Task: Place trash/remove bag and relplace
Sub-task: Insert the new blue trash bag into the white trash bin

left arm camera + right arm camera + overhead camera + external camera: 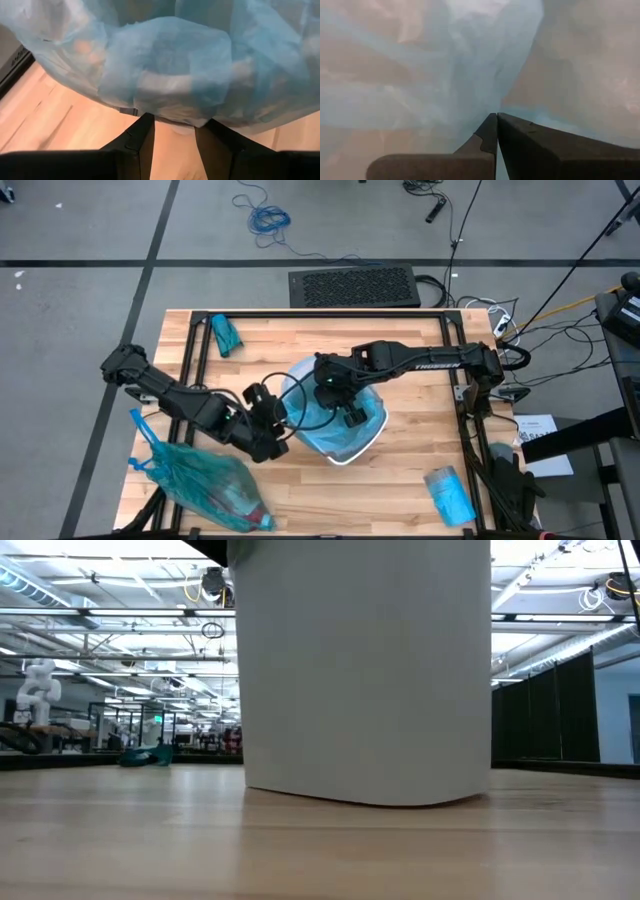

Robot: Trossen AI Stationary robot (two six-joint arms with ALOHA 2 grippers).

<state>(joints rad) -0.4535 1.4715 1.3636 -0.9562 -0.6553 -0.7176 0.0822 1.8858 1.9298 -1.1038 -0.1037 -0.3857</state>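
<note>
A white bin [365, 670] stands mid-table, lined with a pale blue bag [345, 435] whose edge hangs over the rim. My right gripper [496, 120] is shut and reaches down inside the bag [352, 415]. My left gripper [175, 131] is open at the bin's left side [275, 430], its fingertips just under the bag's overhanging edge [170, 107]. A full teal bag [210, 485] lies on the table's near left corner; the trash shows only dimly through it. My left gripper's open fingertips [145, 122] stand at the hem of the blue bag, slanting down from the table's left; I cannot tell whether they touch it. My right gripper's shut fingertips meet the bag's inner film [485, 85], slanting down from above. Whether a fold is caught between them I cannot tell.
A folded teal bag [225, 335] lies at the far left of the table. A blue packet [450, 495] lies near the right front corner. Black frame rails [185, 350] run along the table's left and right sides.
</note>
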